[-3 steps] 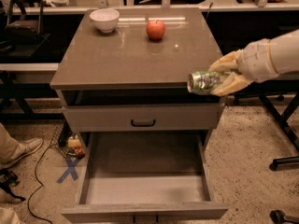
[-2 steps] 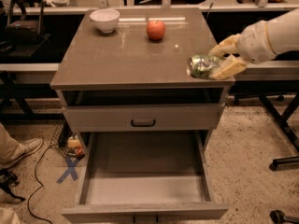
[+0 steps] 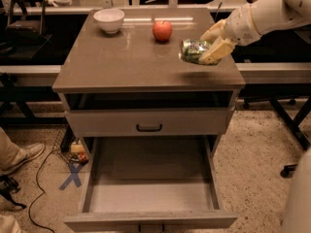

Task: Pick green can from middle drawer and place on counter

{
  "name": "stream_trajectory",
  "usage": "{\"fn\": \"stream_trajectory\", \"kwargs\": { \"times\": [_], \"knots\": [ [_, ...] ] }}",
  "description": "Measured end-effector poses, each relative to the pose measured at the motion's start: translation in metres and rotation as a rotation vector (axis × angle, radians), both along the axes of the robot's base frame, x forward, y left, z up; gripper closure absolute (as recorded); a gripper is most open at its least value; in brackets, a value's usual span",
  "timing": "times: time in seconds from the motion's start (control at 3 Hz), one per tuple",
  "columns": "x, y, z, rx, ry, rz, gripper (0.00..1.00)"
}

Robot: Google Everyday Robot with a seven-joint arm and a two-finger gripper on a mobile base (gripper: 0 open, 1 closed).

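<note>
The green can (image 3: 193,51) lies sideways in my gripper (image 3: 208,45), which is shut on it and holds it a little above the right side of the counter (image 3: 126,57). My white arm comes in from the upper right. The middle drawer (image 3: 150,183) is pulled out below the cabinet front, and its floor is bare. A shadow of the can falls on the counter below it.
A red apple (image 3: 162,30) and a white bowl (image 3: 109,20) stand at the back of the counter. A shallower drawer front with a black handle (image 3: 149,127) sits above the open drawer. A person's shoe (image 3: 24,155) and cables lie on the floor at left.
My gripper has carried the can up and to the left, from beside the counter's right front corner to above its right side.
</note>
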State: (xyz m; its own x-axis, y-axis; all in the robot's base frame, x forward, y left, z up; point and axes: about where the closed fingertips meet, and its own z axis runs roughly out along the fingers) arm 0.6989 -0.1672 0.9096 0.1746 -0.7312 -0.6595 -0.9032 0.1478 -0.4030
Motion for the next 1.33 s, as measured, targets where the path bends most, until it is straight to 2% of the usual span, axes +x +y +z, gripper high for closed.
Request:
{"fn": "stream_trajectory", "kwargs": {
  "times": [0.67,1.0,1.33],
  "knots": [
    [0.046,0.053,0.005,0.027,0.015,-0.018,1.00],
    [0.066,0.073,0.003,0.032,0.027,-0.063,1.00],
    [0.086,0.094,-0.003,0.036,0.061,-0.122,0.74]
  ]
}}
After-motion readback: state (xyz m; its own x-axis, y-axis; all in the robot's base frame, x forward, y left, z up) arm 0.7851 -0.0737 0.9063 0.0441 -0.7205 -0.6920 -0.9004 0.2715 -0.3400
